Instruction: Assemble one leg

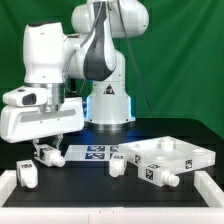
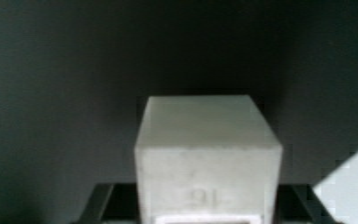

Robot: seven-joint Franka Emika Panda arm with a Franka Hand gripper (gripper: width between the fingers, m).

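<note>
While the arm hung low at the exterior view's left, the gripper sat just above the black table. The leg showed between its fingers, tag faces outward. The fingers looked closed on the leg. The contact faces were too small to read, so that is a judgement.

- Long axis of the leg: roughly flat, across the hand, free end pointing toward the exterior view's right.
- Underside close to the surface; touching or not, could not tell.
- Loose posts alike: second post just beside the hand, nearer the camera; third post past the marker board; fourth post just in front of the tabletop panel.
- The panel lay well apart from the hand, toward the exterior view's right, with the marker board between and its round sockets facing up.

Judged: the coming move is opening the fingers and letting go of the leg about where it is.

Wrist view: the leg filled the middle, a pale, blurred block running straight up the picture over dark table. That agreed with the long axis lying across the hand's own axis. A white corner showed at the edge; which part it belonged to was unclear.
</note>
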